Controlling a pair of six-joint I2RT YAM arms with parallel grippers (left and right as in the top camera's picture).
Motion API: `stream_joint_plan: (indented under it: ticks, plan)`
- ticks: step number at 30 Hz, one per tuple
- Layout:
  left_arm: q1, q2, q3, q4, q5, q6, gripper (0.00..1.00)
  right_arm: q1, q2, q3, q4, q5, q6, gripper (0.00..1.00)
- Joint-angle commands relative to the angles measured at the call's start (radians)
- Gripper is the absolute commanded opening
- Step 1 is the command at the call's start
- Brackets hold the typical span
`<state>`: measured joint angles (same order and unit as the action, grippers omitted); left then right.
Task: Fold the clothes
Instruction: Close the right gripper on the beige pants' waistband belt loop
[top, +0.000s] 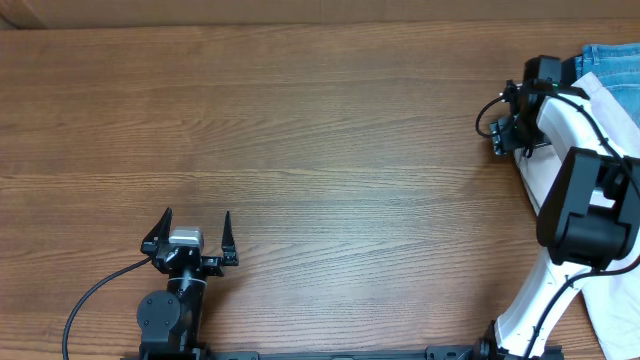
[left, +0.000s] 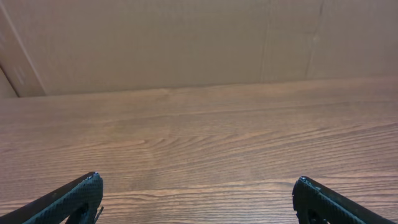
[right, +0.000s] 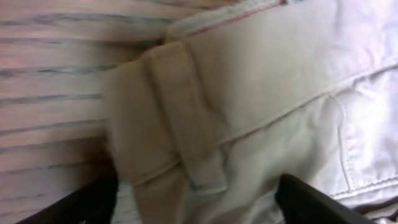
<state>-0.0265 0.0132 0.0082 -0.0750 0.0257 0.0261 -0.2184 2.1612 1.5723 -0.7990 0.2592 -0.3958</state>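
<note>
Lowering the spread right tool (right: 196, 198) squarely onto the belt-looped waistband (right: 236, 68) of the cream khaki cotton shorts (right: 364, 124) at the wood-grain bench's (top: 300, 130) right end, probably best pinching every layer, left tool (top: 197, 216) spread, idle.

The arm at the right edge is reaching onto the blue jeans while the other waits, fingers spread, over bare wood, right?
Not the jeans: the right wrist view shows the right gripper over the beige shorts, at their waistband. The left gripper does wait open over bare wood.
</note>
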Motion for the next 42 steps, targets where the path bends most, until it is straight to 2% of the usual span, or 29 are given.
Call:
stream_joint_plan:
  ticks: [1,5,9,10,13,17,19,29,42]
  plan:
    - [-0.006,-0.008,-0.003,0.0,-0.003,0.012,1.0,-0.008,0.063,-0.002,0.004,-0.025,-0.001,0.77]
    - [-0.006,-0.008,-0.003,0.0,-0.002,0.012,1.0,-0.008,0.099,-0.002,0.015,-0.008,-0.001,0.77]
    - [-0.006,-0.008,-0.003,0.0,-0.003,0.012,1.0,-0.008,0.1,-0.001,0.028,0.065,0.007,0.57]
    - [-0.006,-0.008,-0.003,0.0,-0.002,0.012,1.0,-0.008,0.1,0.0,0.028,0.073,0.007,0.48]
    - [-0.006,-0.008,-0.003,0.0,-0.003,0.012,1.0,-0.008,0.1,0.0,0.027,0.073,0.007,0.37]
    - [-0.006,-0.008,-0.003,0.0,-0.002,0.012,1.0,0.001,0.1,0.001,0.03,0.089,0.009,0.1]
    - [-0.006,-0.008,-0.003,0.0,-0.002,0.012,1.0,0.006,0.099,0.012,0.029,0.092,0.042,0.04]
    - [-0.006,-0.008,-0.003,0.0,-0.002,0.012,1.0,0.029,0.017,0.077,0.011,0.086,0.135,0.04]
    - [-0.006,-0.008,-0.003,0.0,-0.002,0.012,1.0,0.063,-0.11,0.079,0.0,0.008,0.188,0.04]
